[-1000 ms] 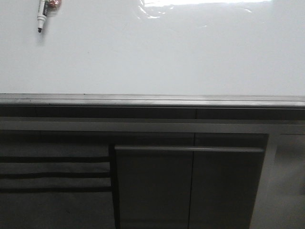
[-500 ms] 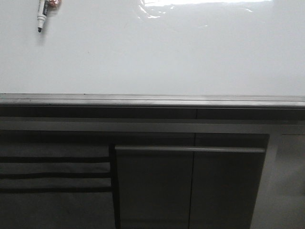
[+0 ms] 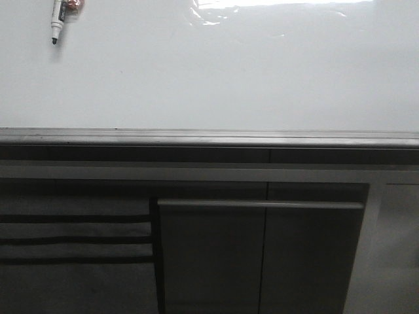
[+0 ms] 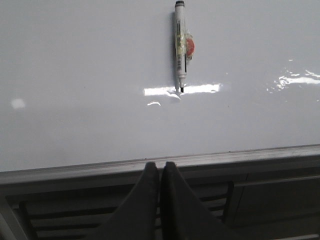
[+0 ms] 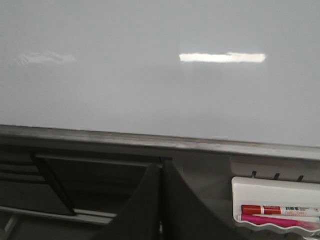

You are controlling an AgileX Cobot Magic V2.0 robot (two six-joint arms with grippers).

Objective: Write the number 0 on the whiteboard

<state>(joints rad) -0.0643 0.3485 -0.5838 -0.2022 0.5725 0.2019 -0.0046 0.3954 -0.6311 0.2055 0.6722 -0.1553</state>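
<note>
The whiteboard point(image 3: 216, 72) is glossy white with a grey frame edge point(image 3: 209, 137); nothing is drawn on it and no number 0 shows in any view. A white marker with a black tip point(image 3: 57, 21) lies on the board at the far left; it also shows in the left wrist view point(image 4: 180, 46). My left gripper point(image 4: 160, 166) is shut and empty, below the board's frame, well short of the marker. My right gripper point(image 5: 161, 167) is shut and empty, below the frame. Neither gripper shows in the front view.
Grey cabinet panels point(image 3: 262, 255) with dark slats point(image 3: 72, 239) sit below the board. A white tray point(image 5: 277, 205) hangs under the frame at the right and holds a red marker point(image 5: 275, 210) and a pink marker point(image 5: 280, 220). Glare streaks cross the board.
</note>
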